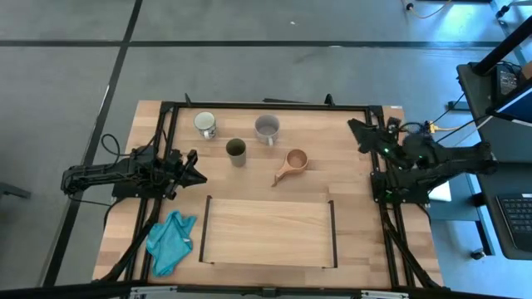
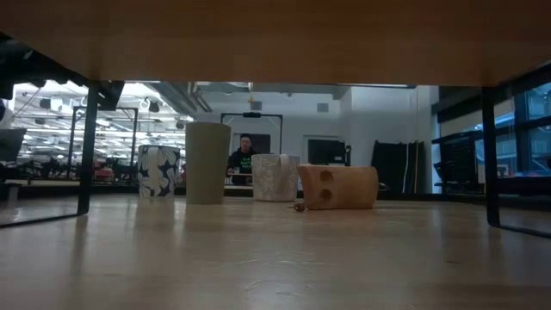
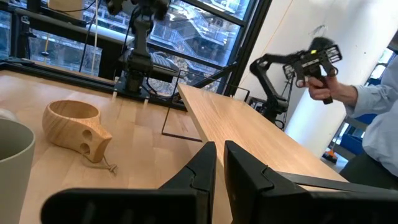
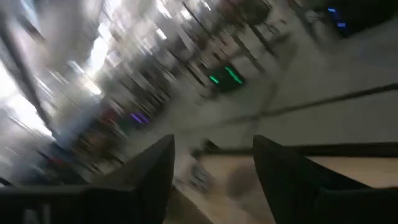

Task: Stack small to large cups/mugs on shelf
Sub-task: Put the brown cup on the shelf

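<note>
all four vessels sit in a loose row toward the far side of the desk (image 1: 249, 189), none on the shelf (image 1: 268, 232) yet, so task looks unstarted. white mug (image 1: 205, 124) far left w/ star print seen in low view; olive-green cup (image 1: 236, 152) just nearer the shelf and right of it; grey mug (image 1: 267, 129) at back centre; wooden long-handled cup (image 1: 291, 164) rightmost, handle angled toward the shelf. all upright, apart from each other, well clear of the shelf's black rails. shelf lies flat on desk nearer the front edge, bare; teal cloth (image 1: 169, 241) just beside its left rail, not part of the job. left claw (image 1: 196, 169) low over desk at left side, fingers nearly together w/ only a thin slit, holding nothing, pointed toward the cup row; olive cup is nearest, prob first reach. right claw (image 1: 359, 131) parked at right rear corner of the desk frame, fingers part open, empty; its wrist view is smeared. person's hand (image 3: 323, 87) w/ a handheld controller shows beyond the desk in left wrist view. judgement: sorting by size needs smallest id'd first; the wooden cup's handle may make gripping awkward.
</note>
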